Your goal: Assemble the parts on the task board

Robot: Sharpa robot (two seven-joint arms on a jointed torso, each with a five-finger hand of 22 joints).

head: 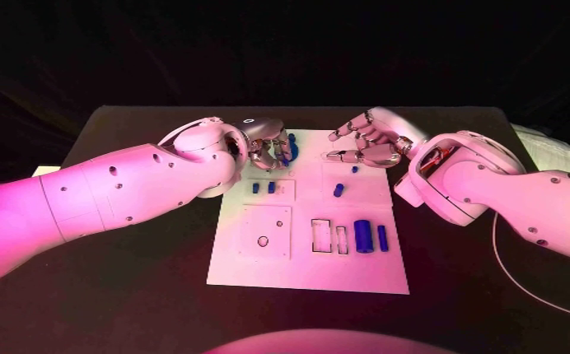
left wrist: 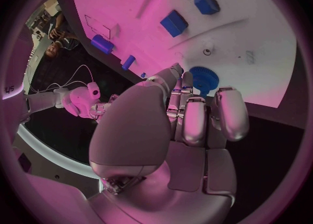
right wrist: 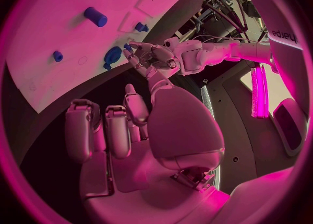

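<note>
Parts lie scattered on the board [head: 311, 276]: a blue gear [left wrist: 204, 80] at its far-left corner, two small blocks [head: 263, 187] just nearer on the left, a peg [head: 338, 189] near the middle, and a thick cylinder [head: 362, 235] with a thinner pin [head: 382, 238] beside it on the near right. Empty cut-outs [head: 322, 235] sit just left of the cylinder.

Left hand [head: 269, 147] is over the far-left corner with its fingers [left wrist: 194, 122] curled down at the gear. Whether they actually pinch the gear or only touch it, I cannot tell; the fingertips hide the contact. Right hand [head: 368, 144] hovers over the far-right edge of the board, fingers loosely bent and apart, holding nothing.

Risks, as I judge them:
- A gear is thin and flat, so a shallow grip on its rim could let it slip out or tip on the way up.
- If the fingers press down rather than close round it, the gear may skid off the far edge, which is just beside it.
- The two hands are near each other over the far edge, so a reach by either one could knock the other.
- The left wrist is just left of the blocks, and a low sweep could shove them out of place.
</note>
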